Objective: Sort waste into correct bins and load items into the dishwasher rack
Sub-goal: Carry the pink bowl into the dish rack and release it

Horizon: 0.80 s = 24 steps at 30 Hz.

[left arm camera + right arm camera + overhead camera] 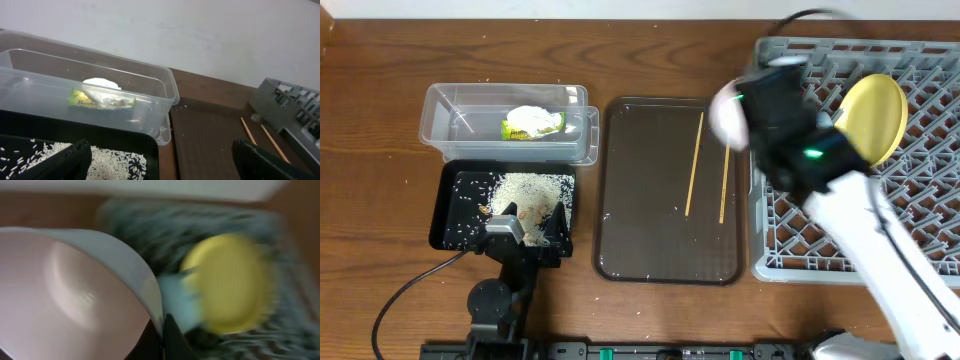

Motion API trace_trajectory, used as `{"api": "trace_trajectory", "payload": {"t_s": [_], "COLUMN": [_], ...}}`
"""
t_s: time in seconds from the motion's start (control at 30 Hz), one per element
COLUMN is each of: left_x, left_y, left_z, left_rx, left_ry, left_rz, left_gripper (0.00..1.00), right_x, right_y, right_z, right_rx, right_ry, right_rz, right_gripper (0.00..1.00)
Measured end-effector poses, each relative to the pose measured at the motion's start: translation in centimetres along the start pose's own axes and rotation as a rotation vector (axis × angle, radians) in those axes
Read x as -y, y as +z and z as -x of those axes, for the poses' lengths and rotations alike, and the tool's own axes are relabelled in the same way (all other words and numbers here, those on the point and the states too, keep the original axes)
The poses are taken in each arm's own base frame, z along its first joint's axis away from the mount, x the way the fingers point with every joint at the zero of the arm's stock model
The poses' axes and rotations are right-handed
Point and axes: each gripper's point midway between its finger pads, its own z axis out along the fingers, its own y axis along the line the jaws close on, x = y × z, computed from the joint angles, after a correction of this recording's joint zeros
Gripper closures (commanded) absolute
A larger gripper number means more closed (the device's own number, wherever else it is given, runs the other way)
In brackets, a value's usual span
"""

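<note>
**A:** While the right gripper (742, 108) is closed on the rim of the white bowl (75, 295), above the left edge of the dishwasher rack (920, 210), what could go wrong?

**B:** The right wrist view is blurred, which I think means quick movement. The hold is only on a thin rim, so the bowl may slip and fall on the serving tray (650, 240) or on the worktop (380, 200). In the rack, the yellow plate (878, 118) stands upright between the pegs, with the light blue bowl (179, 302) just beside it. If the white bowl comes down carelessly, it could knock them.

**A:** And the left gripper (527, 228)?

**B:** Its fingers are wide apart and hold nothing. It is at the near edge of the black tray-bin (450, 215), close to the rice scraps (530, 188).

**A:** Please count the things.

**B:** There are two chopsticks (694, 165), lying on the serving tray, close to the rack. There is one plate and two bowls. There is one snack wrapper (85, 100) and one crumpled paper (100, 87), both inside the clear tub (460, 125). That makes two bins, one rack and one tray.
</note>
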Motion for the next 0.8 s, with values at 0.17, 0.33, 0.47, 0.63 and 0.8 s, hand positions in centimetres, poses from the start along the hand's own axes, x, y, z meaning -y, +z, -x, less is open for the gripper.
{"api": "trace_trajectory", "payload": {"t_s": [0.17, 0.33, 0.47, 0.63, 0.8], "left_x": [0.0, 0.0, 0.0, 0.0, 0.0], "left_y": [0.0, 0.0, 0.0, 0.0, 0.0], "left_z": [0.0, 0.0, 0.0, 0.0, 0.0], "left_rx": [-0.001, 0.0, 0.0, 0.0, 0.0], "left_ry": [0.0, 0.0, 0.0, 0.0, 0.0], "left_rz": [0.0, 0.0, 0.0, 0.0, 0.0], "left_gripper": [0.08, 0.08, 0.08, 0.08, 0.08], "right_x": [9.1, 14.3, 15.0, 13.2, 10.9], "right_y": [0.3, 1.1, 2.5, 5.2, 9.0], "right_z": [2.5, 3.2, 4.0, 5.7, 5.9], "right_rx": [0.11, 0.143, 0.171, 0.205, 0.186], "right_ry": [0.119, 0.204, 0.253, 0.208, 0.091], "right_rz": [-0.39, -0.616, -0.65, -0.646, -0.656], "right_gripper": [0.99, 0.99, 0.99, 0.99, 0.99]}}
